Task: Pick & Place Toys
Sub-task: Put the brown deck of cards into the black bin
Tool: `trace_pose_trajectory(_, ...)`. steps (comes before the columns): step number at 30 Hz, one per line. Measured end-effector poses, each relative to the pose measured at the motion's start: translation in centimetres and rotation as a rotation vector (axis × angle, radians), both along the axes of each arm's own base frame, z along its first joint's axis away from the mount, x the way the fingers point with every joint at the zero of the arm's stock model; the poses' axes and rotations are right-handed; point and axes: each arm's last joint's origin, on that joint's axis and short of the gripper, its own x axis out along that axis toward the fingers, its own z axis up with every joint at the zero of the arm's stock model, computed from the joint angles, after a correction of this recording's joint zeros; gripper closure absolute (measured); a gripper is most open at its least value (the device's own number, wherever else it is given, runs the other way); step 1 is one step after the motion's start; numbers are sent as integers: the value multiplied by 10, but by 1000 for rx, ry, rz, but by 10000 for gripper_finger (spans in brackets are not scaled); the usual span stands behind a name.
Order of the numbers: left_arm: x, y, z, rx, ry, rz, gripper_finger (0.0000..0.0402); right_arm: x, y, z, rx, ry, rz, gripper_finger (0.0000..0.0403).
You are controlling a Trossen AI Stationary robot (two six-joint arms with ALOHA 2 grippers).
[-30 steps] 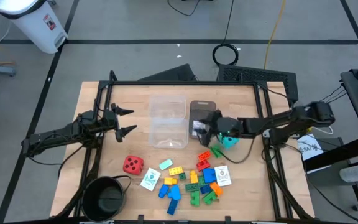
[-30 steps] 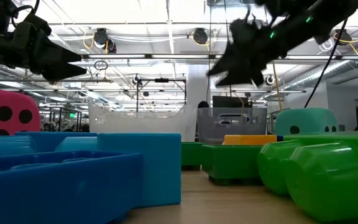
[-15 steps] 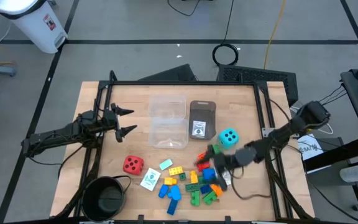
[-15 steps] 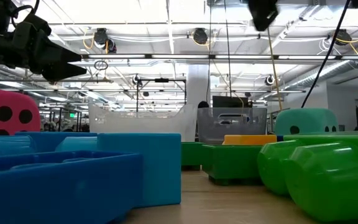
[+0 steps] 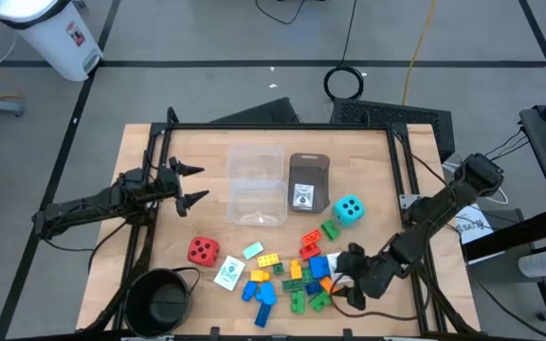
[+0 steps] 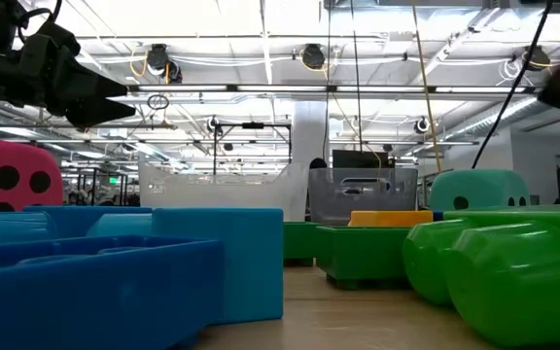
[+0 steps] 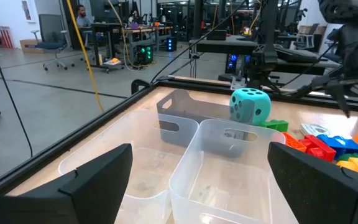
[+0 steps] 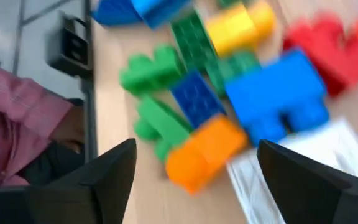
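My right gripper (image 5: 341,278) is open and empty, over the near right side of the brick pile (image 5: 297,275). Its wrist view (image 8: 194,186) shows an orange brick (image 8: 207,152), a blue brick (image 8: 278,93), green bricks (image 8: 160,121) and a white card (image 8: 291,168) between and beyond its fingers. The teal die (image 5: 349,210) and the red die (image 5: 203,250) rest on the table. One card (image 5: 303,197) lies in the grey tray; another (image 5: 228,273) lies left of the pile. My left gripper (image 5: 193,186) waits open, left of the clear tubs.
Two clear tubs (image 5: 257,185) and the grey tray (image 5: 309,175) stand mid-table toward the far side. A round black bowl (image 5: 162,301) sits at the near left corner. A person's pink sleeve (image 8: 17,118) shows beyond the table's edge.
My right gripper has swung from over the grey tray, beside the teal die, toward the table's near edge, and now stands at the right side of the brick pile. The card stays in the tray. The dice and bricks have kept still.
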Motion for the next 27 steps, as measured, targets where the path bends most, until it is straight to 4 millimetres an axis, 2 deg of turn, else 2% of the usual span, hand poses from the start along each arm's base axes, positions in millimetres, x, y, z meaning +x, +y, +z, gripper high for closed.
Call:
trace_pose_trajectory(6, 0, 0, 0, 0, 0, 0, 23, -14, -7, -25, 43, 95, -37, 117)
trace_pose_trajectory(10, 0, 0, 0, 0, 0, 0, 23, -25, -17, -38, 32, 251, -47, 124)
trace_pose_trajectory(13, 0, 0, 0, 0, 0, 0, 23, -36, -30, -45, -15, 458, -107, 132)
trace_pose_trajectory(19, 0, 0, 0, 0, 0, 1, 23, -54, -58, -39, -106, 693, -262, 156)
trace_pose_trajectory(27, 0, 0, 0, 0, 0, 1, 23, -60, -74, -23, -109, 614, -341, 187)
